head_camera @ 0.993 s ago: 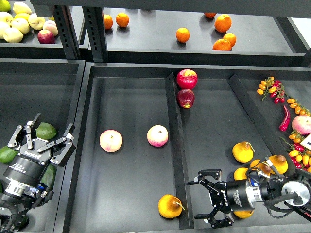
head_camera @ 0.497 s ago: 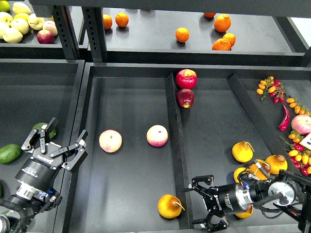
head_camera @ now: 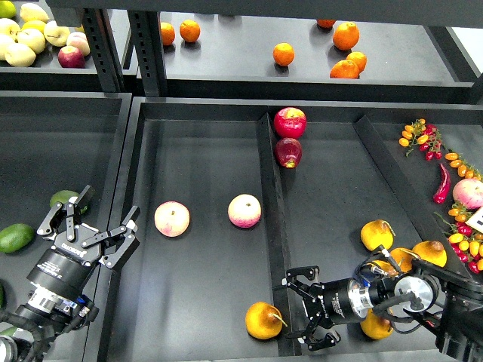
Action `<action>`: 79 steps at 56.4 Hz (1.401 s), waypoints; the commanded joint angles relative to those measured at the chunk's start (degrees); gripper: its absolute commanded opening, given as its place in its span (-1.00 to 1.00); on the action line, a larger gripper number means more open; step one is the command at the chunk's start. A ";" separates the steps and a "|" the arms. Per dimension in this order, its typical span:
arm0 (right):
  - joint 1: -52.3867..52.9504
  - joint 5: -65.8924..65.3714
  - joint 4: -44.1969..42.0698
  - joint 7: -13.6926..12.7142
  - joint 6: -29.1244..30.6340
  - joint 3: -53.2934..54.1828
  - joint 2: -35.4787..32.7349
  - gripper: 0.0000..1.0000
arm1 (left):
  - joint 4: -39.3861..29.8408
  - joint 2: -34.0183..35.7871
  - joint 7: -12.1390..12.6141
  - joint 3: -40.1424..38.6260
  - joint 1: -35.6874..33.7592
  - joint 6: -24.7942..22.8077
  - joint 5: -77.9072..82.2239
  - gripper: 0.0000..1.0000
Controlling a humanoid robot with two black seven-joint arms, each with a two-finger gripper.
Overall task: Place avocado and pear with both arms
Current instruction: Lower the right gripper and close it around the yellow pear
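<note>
An orange-yellow pear with a brown stem lies at the front of the middle tray, just left of the divider. My right gripper is open and empty, slanting down just right of that divider, beside the pear. My left gripper is open and empty, over the rim between the left tray and the middle tray. Two lighter green avocados lie in the left tray, one in the open, one partly behind the left fingers. The dark green avocado is partly in view at the left edge.
More stemmed pears lie by my right arm. Two pink-yellow apples lie mid tray, two red apples at the back. Oranges are on the back shelf. Cherry tomatoes and a chilli are at far right.
My right gripper has moved left, up to the divider beside the pear, staying open. My left gripper moved right toward the tray rim, then barely shifted.
</note>
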 commanded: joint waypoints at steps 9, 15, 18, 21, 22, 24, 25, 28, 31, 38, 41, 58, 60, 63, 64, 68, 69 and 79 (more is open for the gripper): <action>0.00 0.00 -2.34 0.00 -0.01 0.15 2.98 0.99 | 0.00 0.00 0.00 0.38 0.03 0.00 0.04 0.97; 0.09 0.00 -3.66 0.00 -0.01 0.15 4.21 0.99 | 0.00 0.00 0.00 0.38 0.47 0.00 -0.05 0.97; 0.18 0.00 -4.10 0.00 -0.01 0.24 4.74 0.99 | 0.00 0.00 0.00 0.38 0.56 0.00 0.04 0.97; 0.18 -0.08 -4.54 0.00 -0.01 0.24 5.26 0.99 | 0.00 0.00 0.00 0.46 0.99 0.00 -0.05 0.97; 0.18 -0.08 -4.71 0.00 -0.01 0.24 5.35 0.99 | 0.00 0.00 0.00 0.38 1.00 0.00 -0.05 0.97; 0.18 0.00 -5.15 0.00 -0.01 0.07 5.61 0.99 | 0.00 0.00 0.00 0.38 1.08 0.00 -0.05 0.97; 0.27 -0.08 -5.42 0.00 -0.01 0.07 5.79 0.99 | 0.00 0.00 0.00 0.38 1.08 0.00 -0.05 0.97; 0.35 0.00 -5.94 0.00 -0.01 0.07 6.23 0.94 | 0.00 0.00 0.00 0.38 1.08 0.00 -0.05 0.97; 0.44 -0.08 -6.65 0.00 -0.01 0.33 6.58 0.88 | 0.00 0.00 0.00 0.38 1.17 0.00 -0.05 0.97; 0.44 0.09 -7.53 0.00 -0.01 0.50 7.55 0.69 | 0.00 0.00 0.00 0.38 1.17 0.00 -0.04 0.97; 0.44 0.18 -7.70 0.00 -0.01 0.59 7.64 0.59 | 0.00 0.00 0.00 0.46 1.17 0.00 -0.05 0.97; 0.27 0.80 -7.44 0.00 -0.09 0.77 7.72 -0.01 | 0.00 0.00 0.00 0.46 1.35 0.00 0.04 0.97; 0.18 1.58 -7.18 0.00 -0.18 1.47 7.72 -0.23 | 0.00 0.00 0.00 0.55 1.26 0.00 0.04 0.97; 0.09 2.02 -7.09 0.00 -0.18 1.74 7.72 -0.33 | 0.00 0.00 0.00 0.55 1.26 0.00 0.04 0.97; 0.09 2.20 -7.09 0.00 -0.27 1.91 7.72 -0.39 | 0.00 0.00 0.00 0.64 1.26 0.00 0.04 0.97; -0.09 2.82 -6.91 0.00 -0.97 2.26 7.72 -0.53 | 0.00 0.00 0.00 0.64 1.35 0.00 0.04 0.97; -0.17 2.82 -6.91 0.00 -1.32 2.26 7.72 -0.53 | 0.00 0.00 0.00 0.64 1.35 0.00 0.04 0.97; -0.17 2.91 -6.65 0.00 -2.38 2.44 7.72 -0.55 | 0.00 0.00 0.00 0.73 1.35 0.00 0.04 0.97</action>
